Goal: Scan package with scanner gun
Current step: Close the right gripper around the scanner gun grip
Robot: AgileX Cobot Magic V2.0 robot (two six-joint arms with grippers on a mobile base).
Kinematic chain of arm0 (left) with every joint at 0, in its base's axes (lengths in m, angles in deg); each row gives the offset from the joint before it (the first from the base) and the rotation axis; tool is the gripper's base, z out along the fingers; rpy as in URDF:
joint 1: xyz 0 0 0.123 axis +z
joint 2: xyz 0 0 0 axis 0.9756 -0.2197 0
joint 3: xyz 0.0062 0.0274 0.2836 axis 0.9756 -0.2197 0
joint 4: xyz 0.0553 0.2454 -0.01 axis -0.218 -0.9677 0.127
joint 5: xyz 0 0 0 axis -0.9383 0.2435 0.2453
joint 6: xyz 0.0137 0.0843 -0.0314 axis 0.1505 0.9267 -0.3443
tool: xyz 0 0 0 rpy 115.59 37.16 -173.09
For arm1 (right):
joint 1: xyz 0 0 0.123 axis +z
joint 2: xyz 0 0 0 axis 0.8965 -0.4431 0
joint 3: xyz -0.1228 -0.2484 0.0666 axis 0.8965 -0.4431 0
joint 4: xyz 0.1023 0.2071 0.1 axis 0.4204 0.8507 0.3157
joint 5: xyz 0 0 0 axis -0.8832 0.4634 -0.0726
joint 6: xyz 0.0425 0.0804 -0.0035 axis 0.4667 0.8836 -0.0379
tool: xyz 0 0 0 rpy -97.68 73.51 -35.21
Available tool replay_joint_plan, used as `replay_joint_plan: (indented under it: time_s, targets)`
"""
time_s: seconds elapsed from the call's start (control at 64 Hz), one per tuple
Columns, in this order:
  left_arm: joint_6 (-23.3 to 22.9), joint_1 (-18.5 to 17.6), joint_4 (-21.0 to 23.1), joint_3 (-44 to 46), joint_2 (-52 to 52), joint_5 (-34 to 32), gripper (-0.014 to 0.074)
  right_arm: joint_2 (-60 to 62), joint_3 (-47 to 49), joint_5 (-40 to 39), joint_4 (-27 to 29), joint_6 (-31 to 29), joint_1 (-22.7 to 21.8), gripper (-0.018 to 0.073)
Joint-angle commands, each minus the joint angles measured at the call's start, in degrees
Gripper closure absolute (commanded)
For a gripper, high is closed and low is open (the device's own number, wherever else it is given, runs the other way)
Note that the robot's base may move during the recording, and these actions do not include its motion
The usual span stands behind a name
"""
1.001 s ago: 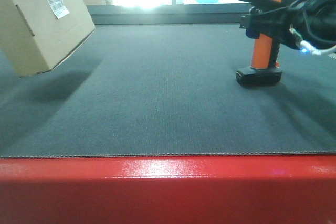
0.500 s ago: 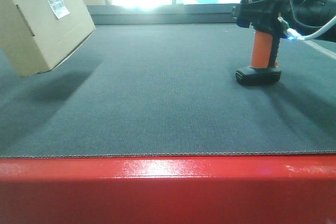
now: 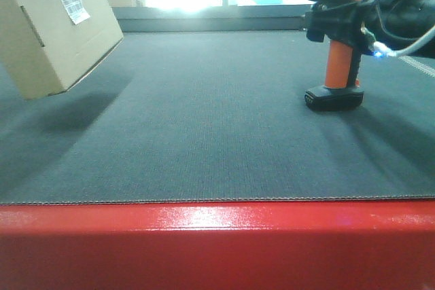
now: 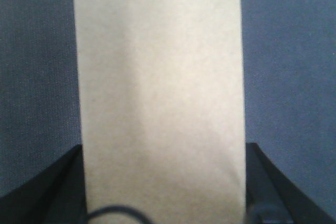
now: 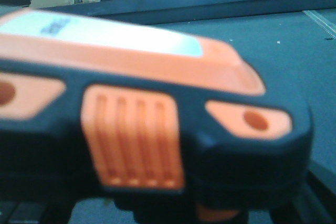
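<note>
Mat [image 3: 204,134] open centrally, left hand [image 4: 164,182] holding package [image 3: 58,25] aloft, right hand [image 3: 342,22] at scanner gun [image 3: 340,67], grip unclear

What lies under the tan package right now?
The package, held tilted by the left gripper, seems clear of the mat. Under it only dark mat and the box's shadow show. Its bottom face is hidden from these views.

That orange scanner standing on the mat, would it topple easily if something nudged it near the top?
Probably yes: the scanner gun stands upright on a small flat base, with its bulky head high up, so it looks top-heavy. The hard-looking plastic body should stay rigid, and the ribbed orange patch may aid grip.
</note>
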Motion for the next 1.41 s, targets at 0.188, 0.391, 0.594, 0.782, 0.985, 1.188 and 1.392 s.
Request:
replay_joint_plan:
  time_s: [0.188,0.391,0.594,0.782,0.985,1.188,1.392]
  targets:
    - [-0.1,0.23,0.77,0.61,0.99,-0.67,0.0441,0.45,-0.71,-1.43,-2.9,0.0,-0.04,0.001]
    - [-0.1,0.23,0.77,0.61,0.99,-0.67,0.0441,0.94,-1.97,-1.71,-3.22,0.0,-1.54,0.001]
    - [-0.1,0.23,0.77,0.61,0.99,-0.67,0.0441,0.94,-1.97,-3.09,-3.46,0.0,-3.82,0.001]
    - [-0.1,0.23,0.77,0.61,0.99,-0.67,0.0441,0.94,-1.97,-2.87,-6.47,0.0,-3.92,0.001]
    - [-0.1,0.23,0.77,0.61,0.99,-0.67,0.0441,0.94,-1.97,-3.6,-6.81,0.0,-3.92,0.001]
    - [-0.1,0.23,0.77,0.61,0.99,-0.67,0.0441,0.94,-1.97,-4.06,-7.25,0.11,-3.92,0.0012]
    - [-0.1,0.23,0.77,0.61,0.99,-0.67,0.0441,0.94,-1.97,-4.31,-7.25,1.17,-3.92,0.0132]
